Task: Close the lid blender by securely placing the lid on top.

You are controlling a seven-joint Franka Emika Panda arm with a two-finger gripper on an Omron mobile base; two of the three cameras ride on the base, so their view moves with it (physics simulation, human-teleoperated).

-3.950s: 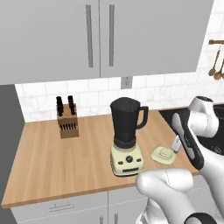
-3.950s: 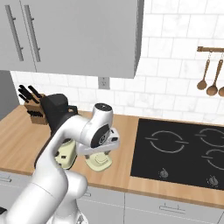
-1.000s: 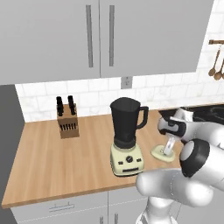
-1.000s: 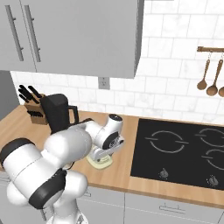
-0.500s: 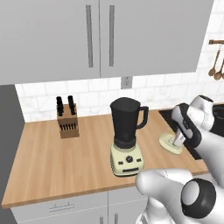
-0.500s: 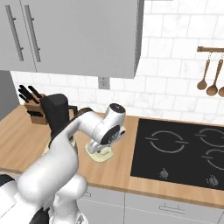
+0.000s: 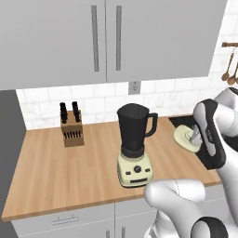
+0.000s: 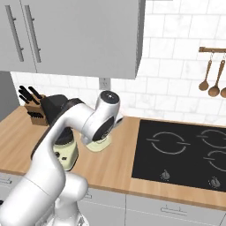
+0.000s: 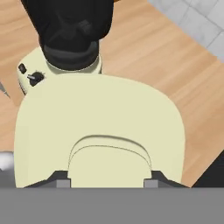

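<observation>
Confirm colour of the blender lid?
Pale cream-yellow, matching the blender base. The lid shows best in the hand view.

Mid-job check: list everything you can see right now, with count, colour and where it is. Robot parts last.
blender: 1, near-black jar on a cream-yellow base, mid counter, jar top open
lid: 1, pale cream-yellow, right of the blender at the hob's edge, at the hand
knife block: 1, wooden with black handles, back left of the counter
counter: 1, light wood
hob: 1, black, right end of the counter
hanging spoons: at least 2, wooden, on a wall rail at right
wall outlet: 1, grey, on the white tiles behind the blender
upper cabinets: grey doors with bar handles, above
hand: 1, fingers either side of the lid's knob; grip uncertain
arm: 1, white with dark joints
</observation>
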